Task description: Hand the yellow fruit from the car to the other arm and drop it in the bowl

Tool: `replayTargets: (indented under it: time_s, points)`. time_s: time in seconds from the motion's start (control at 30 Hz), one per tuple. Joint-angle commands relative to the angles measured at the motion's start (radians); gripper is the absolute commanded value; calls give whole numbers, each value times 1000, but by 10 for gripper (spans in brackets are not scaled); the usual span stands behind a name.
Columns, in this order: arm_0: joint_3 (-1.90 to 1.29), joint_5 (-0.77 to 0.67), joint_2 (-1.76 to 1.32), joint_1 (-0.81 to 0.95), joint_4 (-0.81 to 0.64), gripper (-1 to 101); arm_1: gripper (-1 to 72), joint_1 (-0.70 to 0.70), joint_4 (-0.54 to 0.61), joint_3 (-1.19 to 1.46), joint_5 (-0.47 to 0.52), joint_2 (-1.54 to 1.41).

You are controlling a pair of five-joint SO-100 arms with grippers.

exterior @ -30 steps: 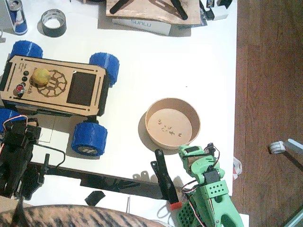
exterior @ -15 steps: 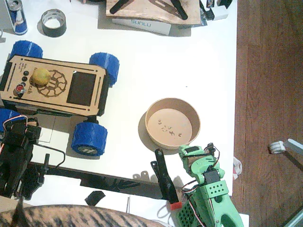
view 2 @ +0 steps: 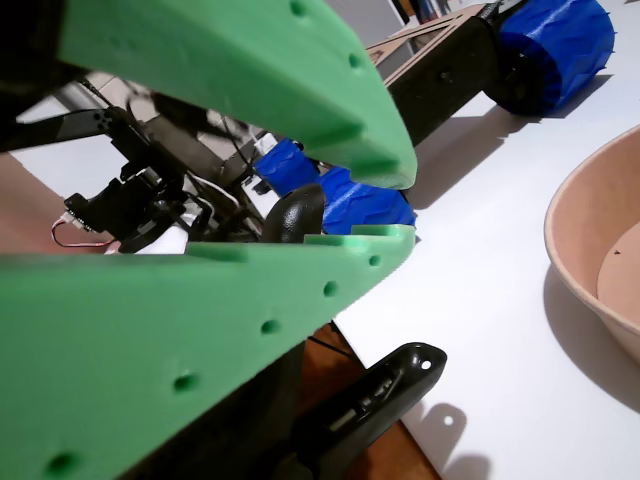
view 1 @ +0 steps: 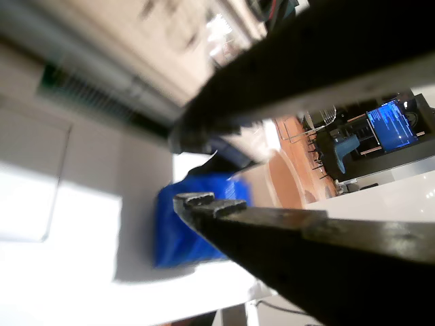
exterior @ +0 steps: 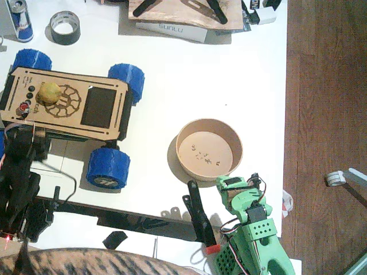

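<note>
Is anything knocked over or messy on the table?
Nothing looks spilled or broken. The yellow fruit sits on the car, and the bowl stands upright with only specks inside. Tape, a can and a board crowd the far edge.

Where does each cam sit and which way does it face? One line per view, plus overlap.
Fixed view: overhead, looking straight down on the table; shows the car with the yellow fruit, the bowl, the black left arm and the green right arm.
A wrist view: on the left gripper, low over the table, facing a blue wheel; black jaws parted.
A wrist view: on the right gripper, looking across the table past the bowl rim to the car's wheels; green jaws parted.
Shared: all three show blue wheels.
</note>
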State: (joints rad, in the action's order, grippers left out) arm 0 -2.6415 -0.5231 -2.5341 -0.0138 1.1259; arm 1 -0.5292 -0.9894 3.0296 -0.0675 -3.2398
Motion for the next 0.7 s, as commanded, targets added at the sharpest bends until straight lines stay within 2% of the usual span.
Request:
replayTargets:
  time_s: [0.0,0.17,0.3,0.5,0.67]
  points:
    - [250,2,118,8,92,147,0,5,6,-8,5,-12]
    - [515,0,285,9,212,141,0,5,6,-8,5,-12]
    - [637,0,334,11,241,159,0,5,6,-8,5,-12]
    - [669,-2,489,17,189,179,0,5,6,-6,6,-12]
    - [669,-3,525,112,86,211,0,5,6,-6,6,-12]
